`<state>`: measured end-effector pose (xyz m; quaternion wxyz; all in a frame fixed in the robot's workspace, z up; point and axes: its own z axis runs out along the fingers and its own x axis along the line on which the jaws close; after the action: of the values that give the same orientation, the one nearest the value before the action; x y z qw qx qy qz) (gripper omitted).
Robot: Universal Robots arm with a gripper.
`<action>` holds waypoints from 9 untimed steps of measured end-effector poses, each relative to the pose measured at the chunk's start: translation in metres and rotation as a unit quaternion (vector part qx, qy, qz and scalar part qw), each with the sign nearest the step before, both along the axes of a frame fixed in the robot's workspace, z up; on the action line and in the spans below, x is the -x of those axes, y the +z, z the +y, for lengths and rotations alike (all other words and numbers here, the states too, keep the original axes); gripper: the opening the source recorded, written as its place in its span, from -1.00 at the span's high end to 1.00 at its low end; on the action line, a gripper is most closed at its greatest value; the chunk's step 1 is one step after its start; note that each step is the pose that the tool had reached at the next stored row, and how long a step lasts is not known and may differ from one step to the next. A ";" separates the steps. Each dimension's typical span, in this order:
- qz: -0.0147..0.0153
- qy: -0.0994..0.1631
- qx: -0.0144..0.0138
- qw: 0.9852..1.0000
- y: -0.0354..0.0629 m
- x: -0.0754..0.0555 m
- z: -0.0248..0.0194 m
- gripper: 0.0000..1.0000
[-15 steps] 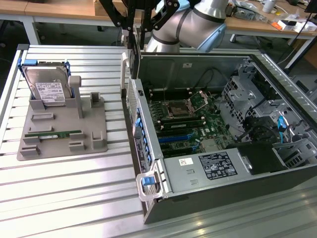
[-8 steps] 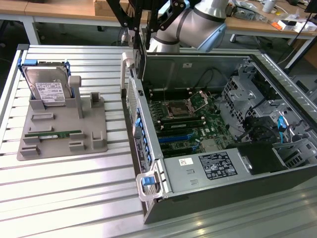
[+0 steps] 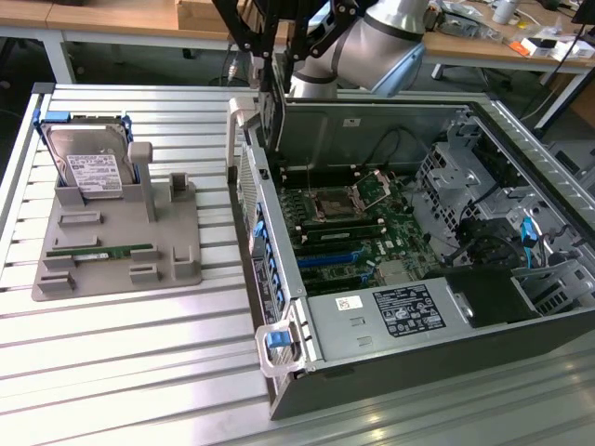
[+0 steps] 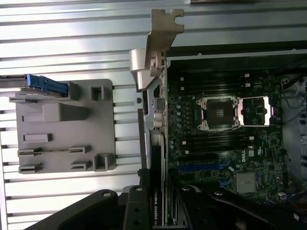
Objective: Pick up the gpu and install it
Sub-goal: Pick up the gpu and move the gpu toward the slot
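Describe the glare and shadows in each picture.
Wrist view: glare whitens the ribbed table; the computer case is dark inside; the claw gripping the graphics card looks silhouetted. Exterior view: even light, soft sheen on the near slats.

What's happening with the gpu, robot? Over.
Gripper shut on gpu. Gpu hangs on edge over case wall, not in a slot. Motherboard beside it, uncovered.

exterior view looks down obliquely, wrist view straight down and nearer, both sharing motherboard (image 3: 372, 232) and tray (image 3: 102, 232).
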<state>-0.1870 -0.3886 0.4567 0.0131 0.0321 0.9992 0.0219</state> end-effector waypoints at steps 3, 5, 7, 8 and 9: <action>0.000 0.000 0.000 1.000 0.0000 -0.002 0.0000 0.48; 0.000 0.000 0.000 1.000 0.0000 -0.005 0.0000 0.48; 0.000 0.000 0.000 1.000 0.0000 -0.008 0.0000 0.48; 0.000 0.000 0.000 1.000 0.0000 -0.009 0.0000 0.48; 0.000 0.000 0.000 1.000 0.0000 -0.009 0.0000 0.48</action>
<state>-0.1777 -0.3886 0.4567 0.0131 0.0321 0.9992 0.0219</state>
